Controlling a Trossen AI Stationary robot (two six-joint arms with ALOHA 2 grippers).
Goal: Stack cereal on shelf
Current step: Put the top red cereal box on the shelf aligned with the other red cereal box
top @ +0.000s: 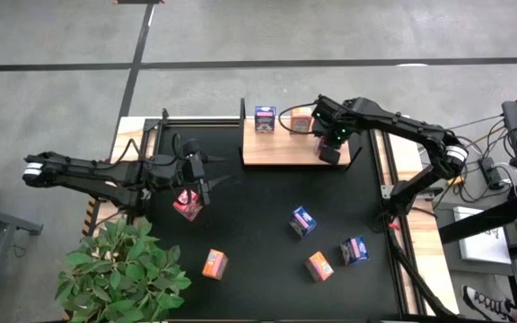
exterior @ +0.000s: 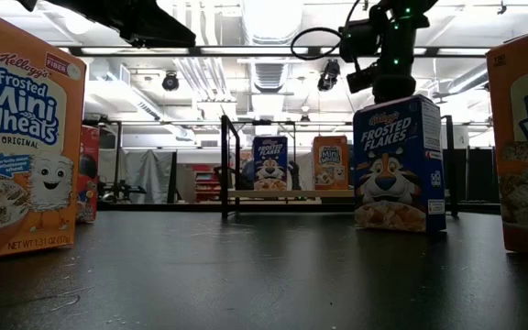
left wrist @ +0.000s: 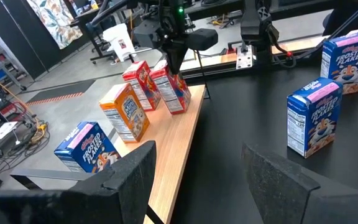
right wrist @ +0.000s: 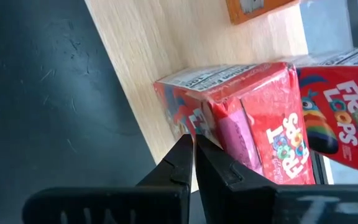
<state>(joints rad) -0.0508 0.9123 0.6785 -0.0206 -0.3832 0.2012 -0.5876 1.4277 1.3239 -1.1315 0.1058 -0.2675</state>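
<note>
The shelf (top: 281, 148) is a light wood board at the far middle of the black mat. On it stand a blue cereal box (left wrist: 86, 149), an orange one (left wrist: 126, 112) and two red ones (left wrist: 140, 81), (left wrist: 178, 93). My right gripper (right wrist: 194, 149) is shut and comes down at the nearer red box. My left gripper (left wrist: 197, 174) hovers open over the mat's left part with nothing between its fingers. Below it a third red box (top: 187, 204) lies on the mat. Two blue boxes (top: 302, 221), (top: 354, 249) and two orange ones (top: 214, 264), (top: 319, 266) stand on the near mat. My right gripper touches the nearer red box with its shut fingertips (right wrist: 188, 146) at the box's upper edge (right wrist: 182, 121), toward the mat side. The fingers slant down from above. The box stands tilted on the shelf board, beside the other red box.
Black upright posts (exterior: 229, 165) stand at the shelf's ends. A green plant (top: 119, 269) sits off the mat's near left corner. Bare mat lies between the shelf and the loose boxes. Cables and gear crowd the table's right side (top: 492, 170).
</note>
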